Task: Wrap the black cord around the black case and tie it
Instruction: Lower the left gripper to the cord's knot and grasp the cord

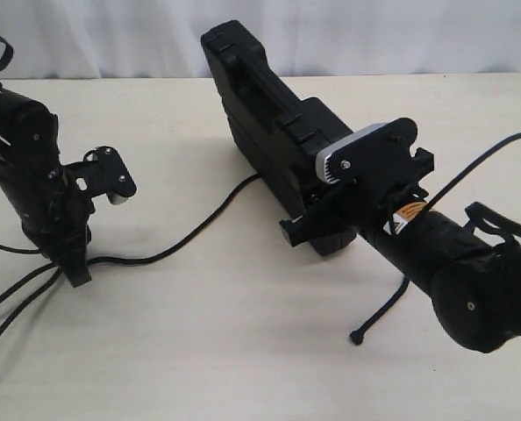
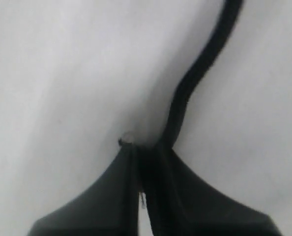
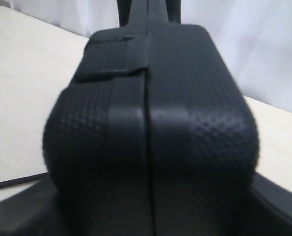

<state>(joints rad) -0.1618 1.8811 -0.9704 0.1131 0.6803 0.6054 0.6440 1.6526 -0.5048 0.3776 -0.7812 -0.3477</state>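
- The matte, dimpled black case (image 1: 260,105) stands on edge on the pale table (image 1: 243,351), our right gripper (image 1: 324,226) clamped on its near end.
- Our left gripper (image 2: 138,147) pinches the thin braided black cord (image 2: 183,93), which trails across the table to the case.

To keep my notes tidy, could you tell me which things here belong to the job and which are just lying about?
Job: cord, pinched by the left gripper; case, standing on edge, held by the right gripper.
Not the job: table; curtain; arm cable.
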